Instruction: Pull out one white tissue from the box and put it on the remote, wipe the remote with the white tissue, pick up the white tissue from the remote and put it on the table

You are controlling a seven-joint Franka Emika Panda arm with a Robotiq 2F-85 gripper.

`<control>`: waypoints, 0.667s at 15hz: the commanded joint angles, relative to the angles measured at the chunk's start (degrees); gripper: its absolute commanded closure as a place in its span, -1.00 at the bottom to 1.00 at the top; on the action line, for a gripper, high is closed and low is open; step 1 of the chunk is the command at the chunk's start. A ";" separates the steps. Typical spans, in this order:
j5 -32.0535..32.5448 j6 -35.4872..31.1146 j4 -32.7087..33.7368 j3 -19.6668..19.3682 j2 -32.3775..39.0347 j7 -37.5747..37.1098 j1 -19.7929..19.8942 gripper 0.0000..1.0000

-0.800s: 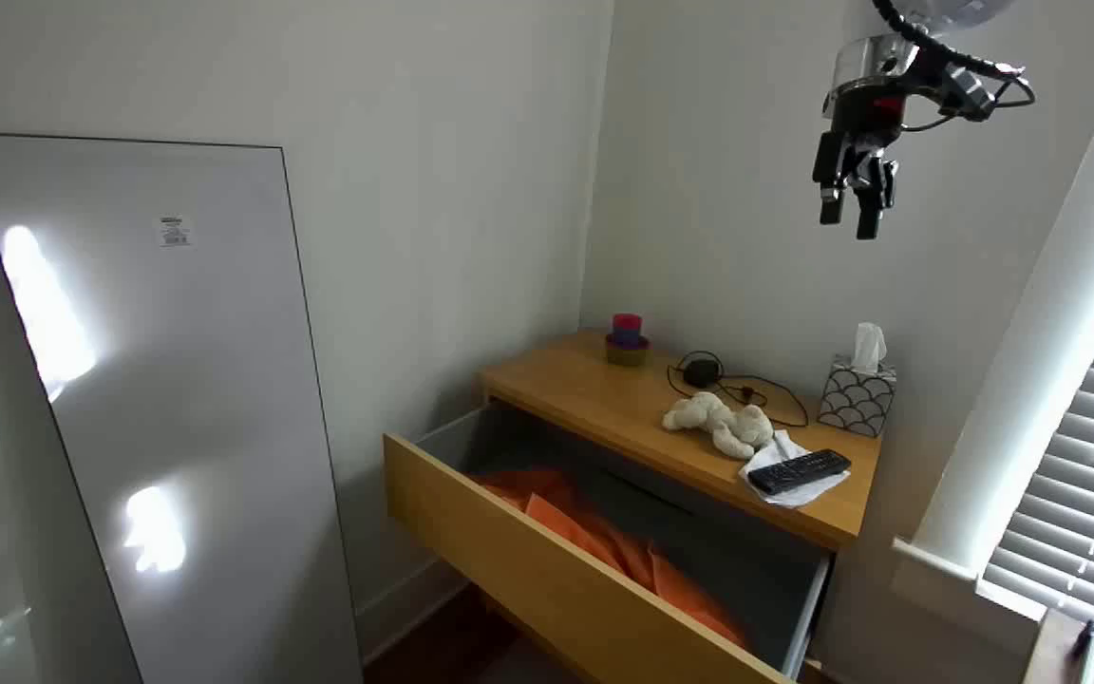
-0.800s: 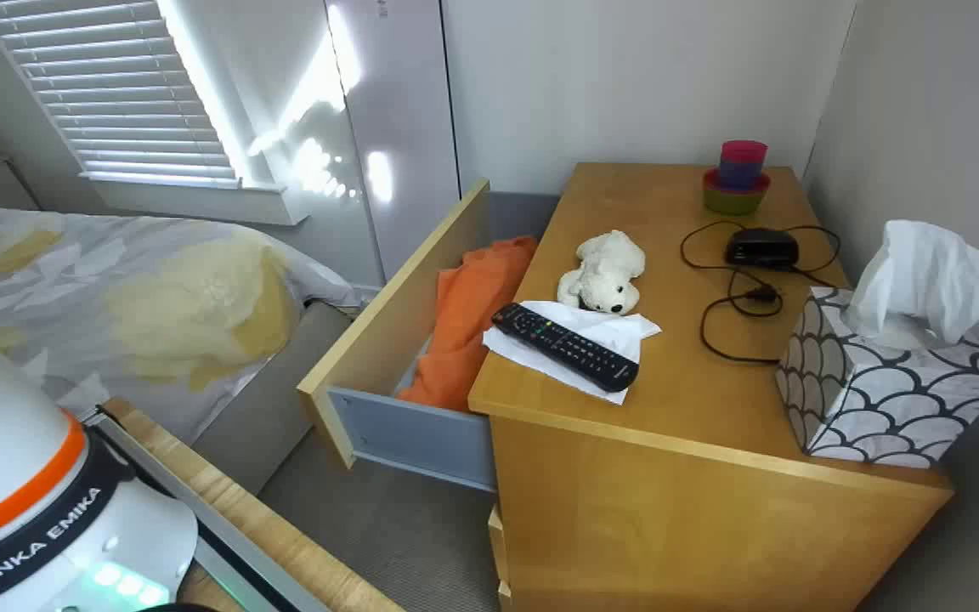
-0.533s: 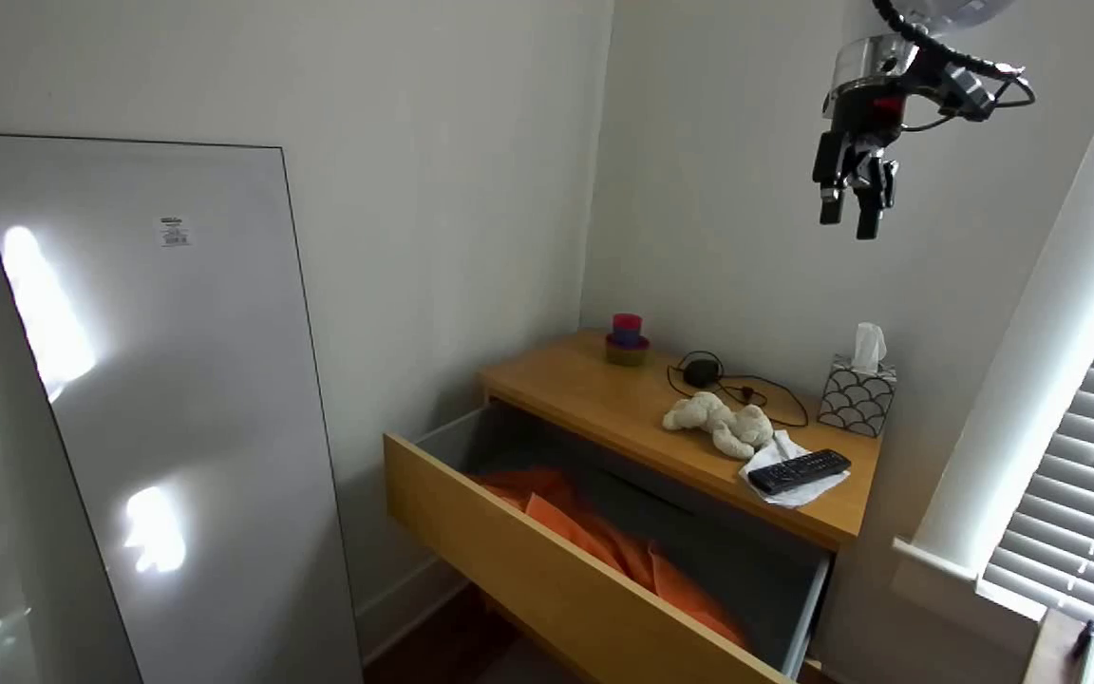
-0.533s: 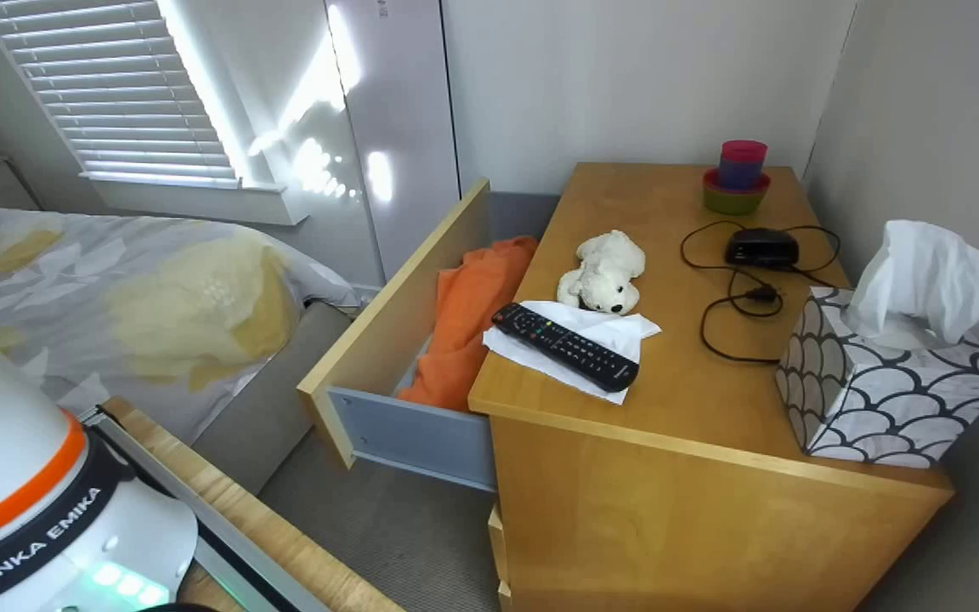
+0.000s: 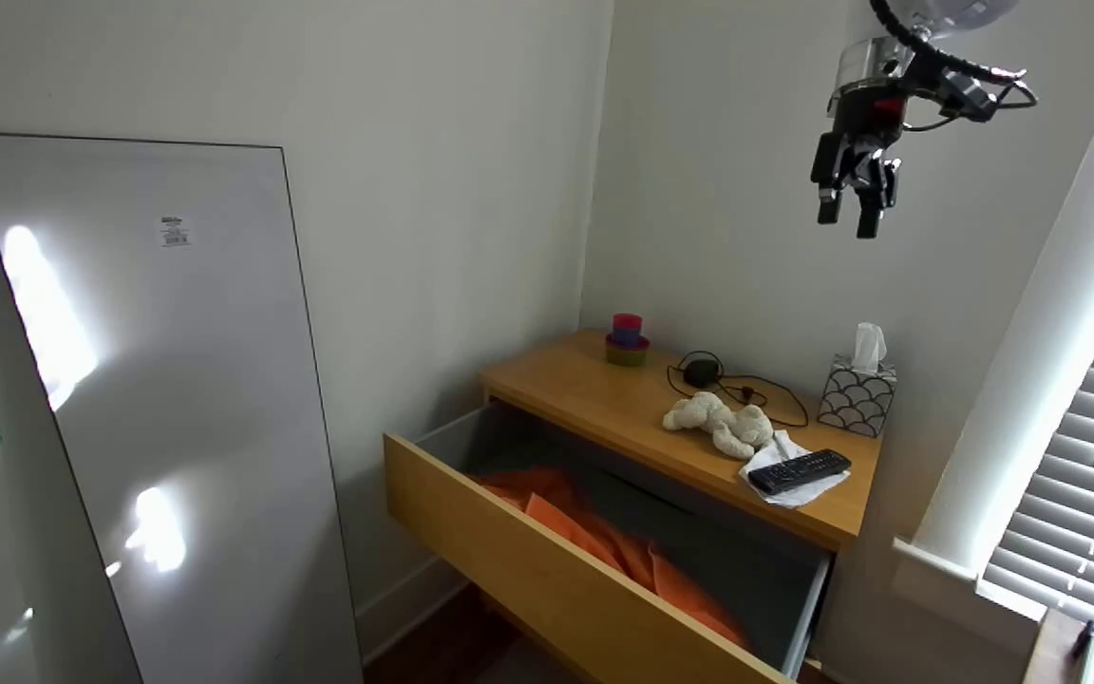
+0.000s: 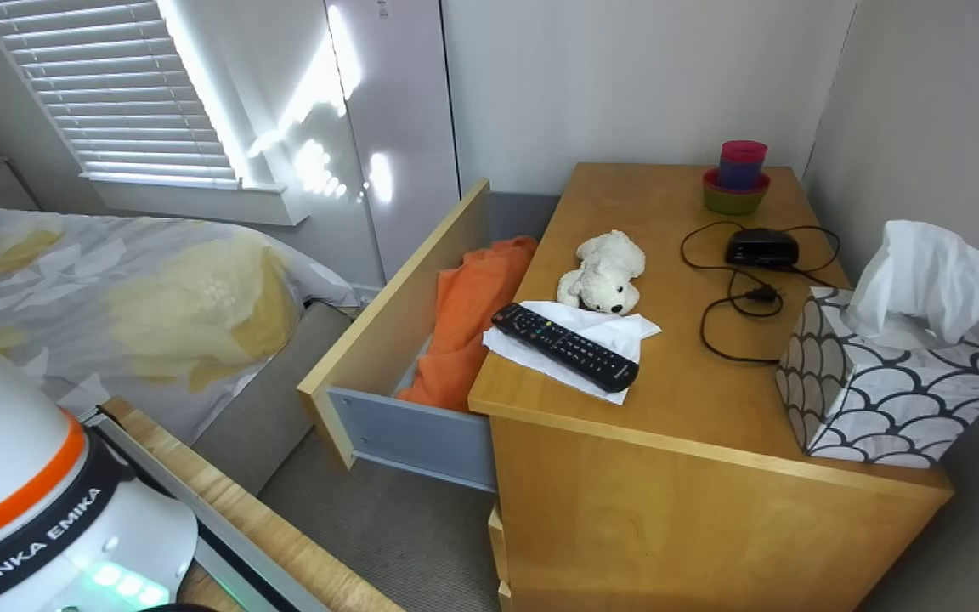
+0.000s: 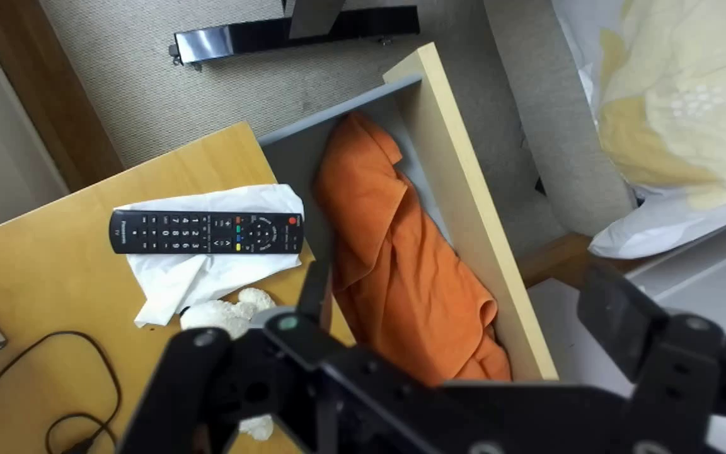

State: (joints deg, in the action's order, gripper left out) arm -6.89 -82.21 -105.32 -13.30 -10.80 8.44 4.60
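The black remote (image 6: 564,347) lies flat on a spread white tissue (image 6: 617,330), near the front corner of the light-brown table (image 6: 685,408). White edges of the sheet show around it in the wrist view, where the remote (image 7: 205,243) is at left. At the table's end stands the grey-white patterned box (image 6: 889,408), another white tissue (image 6: 931,272) sticking up from its slot. High above the table, my gripper (image 5: 848,217) points downward, jaws apart and holding nothing. Seen from the wrist, the gripper (image 7: 464,290) is over the drawer, its fingers widely spread.
A white plush toy (image 6: 604,276) touches the tissue's edge. Behind are a black adapter (image 6: 761,248) with loose cable and stacked cups (image 6: 740,174). The pulled-out drawer (image 7: 473,183) holds an orange cloth (image 7: 401,265). A tall panel (image 5: 177,380) leans on the wall.
My gripper has shifted only very slightly in an exterior view. The remote, tissues and box have stayed where they were.
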 commanded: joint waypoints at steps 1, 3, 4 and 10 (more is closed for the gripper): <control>-1.45 -4.54 -0.60 -1.18 0.21 -3.13 4.08 -1.00; -0.57 -8.65 -2.28 -2.46 -0.70 -4.35 6.45 -1.00; -0.45 -10.60 -2.70 -3.27 -0.60 -4.50 7.58 -1.00; -0.18 -27.76 -3.20 -6.88 5.15 -10.14 12.77 -1.00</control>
State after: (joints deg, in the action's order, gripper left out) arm -6.82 -103.73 -108.07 -19.83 -8.70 3.47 15.77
